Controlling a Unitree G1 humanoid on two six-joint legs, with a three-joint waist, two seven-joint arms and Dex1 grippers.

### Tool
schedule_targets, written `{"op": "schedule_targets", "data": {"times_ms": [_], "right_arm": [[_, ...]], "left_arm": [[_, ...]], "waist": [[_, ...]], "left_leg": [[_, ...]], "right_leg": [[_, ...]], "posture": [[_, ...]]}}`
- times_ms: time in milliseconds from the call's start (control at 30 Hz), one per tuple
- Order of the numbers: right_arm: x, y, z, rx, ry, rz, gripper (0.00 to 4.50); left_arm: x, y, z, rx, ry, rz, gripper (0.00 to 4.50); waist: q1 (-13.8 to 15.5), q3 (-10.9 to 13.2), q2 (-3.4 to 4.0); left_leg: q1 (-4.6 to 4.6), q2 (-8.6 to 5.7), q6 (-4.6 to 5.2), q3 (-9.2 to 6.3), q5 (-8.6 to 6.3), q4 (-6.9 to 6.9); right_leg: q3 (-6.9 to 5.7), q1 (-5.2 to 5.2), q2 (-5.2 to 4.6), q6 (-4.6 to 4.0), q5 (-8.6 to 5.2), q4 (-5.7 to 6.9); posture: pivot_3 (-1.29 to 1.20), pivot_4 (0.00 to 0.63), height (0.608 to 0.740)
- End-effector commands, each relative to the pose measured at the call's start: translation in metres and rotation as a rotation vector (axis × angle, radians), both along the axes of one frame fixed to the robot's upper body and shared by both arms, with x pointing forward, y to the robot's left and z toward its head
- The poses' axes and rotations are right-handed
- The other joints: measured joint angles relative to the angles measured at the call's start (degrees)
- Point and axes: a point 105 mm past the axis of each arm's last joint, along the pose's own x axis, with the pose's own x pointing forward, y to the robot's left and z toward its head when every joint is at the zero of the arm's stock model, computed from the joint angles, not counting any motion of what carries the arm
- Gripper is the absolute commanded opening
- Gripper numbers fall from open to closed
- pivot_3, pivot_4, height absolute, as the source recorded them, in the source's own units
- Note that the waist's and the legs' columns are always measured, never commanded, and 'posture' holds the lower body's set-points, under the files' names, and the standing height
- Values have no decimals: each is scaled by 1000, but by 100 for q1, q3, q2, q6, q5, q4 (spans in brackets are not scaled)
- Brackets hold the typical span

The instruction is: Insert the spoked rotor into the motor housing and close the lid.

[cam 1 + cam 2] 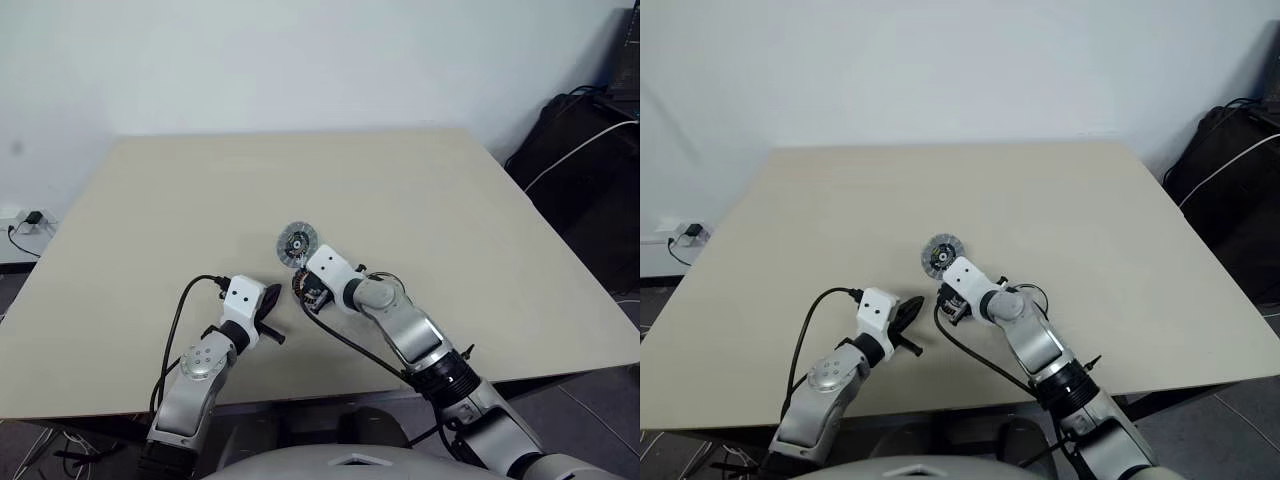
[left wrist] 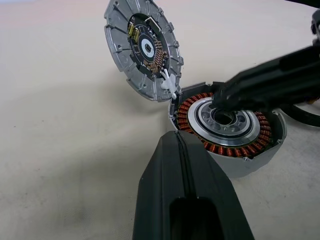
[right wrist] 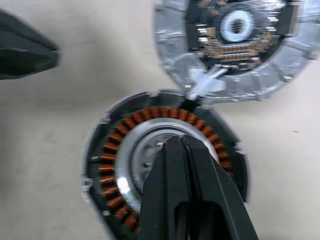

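Observation:
The motor housing (image 2: 243, 167) sits on the table, a round grey shell with copper windings. Its lid (image 2: 142, 50) stands tilted open at the far rim, inner face with dark centre showing; it is also in the head view as lid (image 1: 297, 245). Inside the windings lies a silver round part with a thin dark ring (image 2: 235, 134), apparently the spoked rotor seated there. My right gripper (image 3: 180, 142) is shut with nothing in it, its tips resting over that silver centre. My left gripper (image 2: 180, 137) is shut, empty, just short of the housing's near side.
The beige table (image 1: 420, 190) stretches wide around the parts, its near edge close to my arms. A black bag with a white cable (image 1: 585, 150) stands off the table's right side. A wall socket (image 1: 30, 220) sits low at the left.

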Motion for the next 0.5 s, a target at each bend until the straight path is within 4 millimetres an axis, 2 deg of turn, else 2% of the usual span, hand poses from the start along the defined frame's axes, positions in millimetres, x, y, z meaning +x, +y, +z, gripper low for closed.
{"op": "schedule_targets", "data": {"times_ms": [33, 233, 500], "right_arm": [[2, 4, 12, 20, -41, 15, 28], [3, -3, 9, 7, -36, 2, 28], [1, -13, 6, -7, -27, -11, 28]], "left_arm": [[3, -4, 9, -2, -38, -10, 0], [3, -4, 8, 0, -36, -15, 0], [3, -5, 8, 2, -34, -22, 0]], "waist": [[2, 0, 0], [1, -1, -2], [0, -1, -2]], "left_leg": [[-2, 0, 0, 0, 0, 0], [-58, 0, -9, 1, 7, 8], [-57, 0, -11, 1, 8, 9]], "right_leg": [[0, -2, 0, 0, 0, 0], [2, -52, 2, 6, 12, 5], [1, -51, 5, 5, 8, 5]], "posture": [[0, 0, 740], [0, 0, 740], [0, 0, 740]]}}
